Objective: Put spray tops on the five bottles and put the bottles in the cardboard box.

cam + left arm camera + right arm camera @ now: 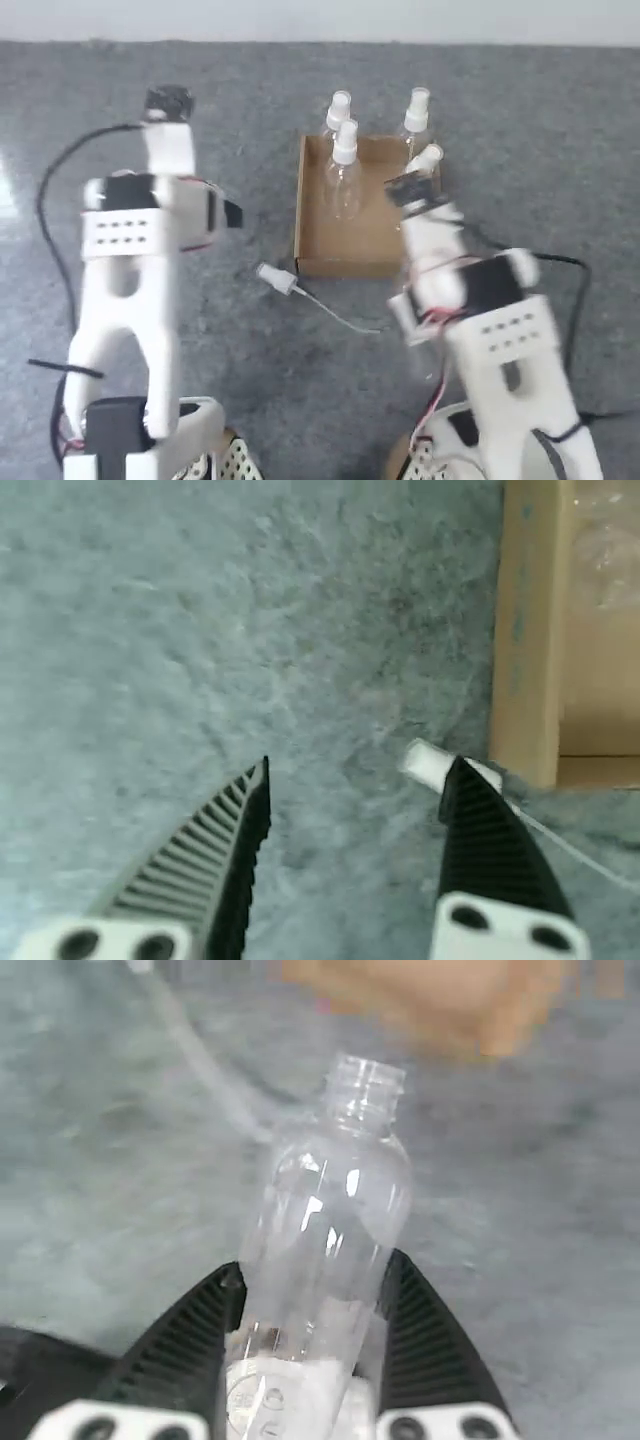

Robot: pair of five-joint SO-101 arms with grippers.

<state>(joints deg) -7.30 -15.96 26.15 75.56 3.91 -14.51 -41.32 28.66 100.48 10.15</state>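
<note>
Clear plastic bottle (335, 1190), threaded neck bare, clenched low on its body in right gripper (312, 1268), nearer than cardboard box (300, 200). White spray top (425, 762) lying just beside one fingertip of left gripper (360, 768), spread open, at box's near-left corner.

Bottle: clear plastic bottle (335, 1185) (threaded neck open)
Grip: black ribbed right gripper (315, 1265) clamps its lower body
Ground: grey carpet (100, 1160)
</note>
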